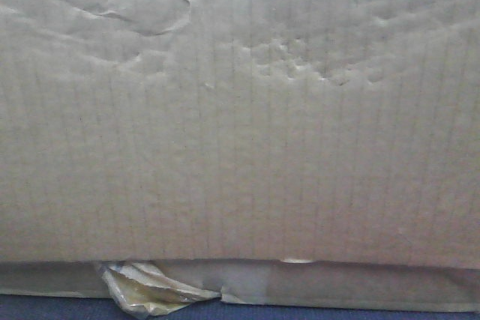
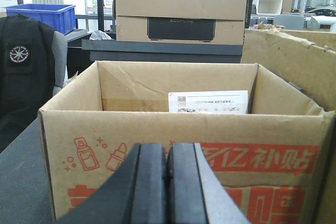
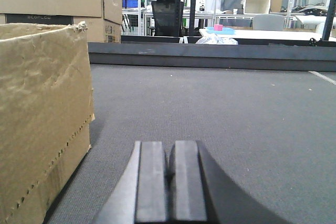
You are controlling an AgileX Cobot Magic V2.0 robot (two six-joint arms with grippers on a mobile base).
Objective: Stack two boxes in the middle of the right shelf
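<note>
Sitting on the grey matte surface [image 3: 220, 108], the open red-printed cardboard box [image 2: 178, 129] faces the closed, empty left pincer [image 2: 167, 156] and the dented tan cardboard box [image 3: 42, 108] flanks the closed, empty right pincer [image 3: 171, 156], apparently staged for two-armed lifting.
</note>
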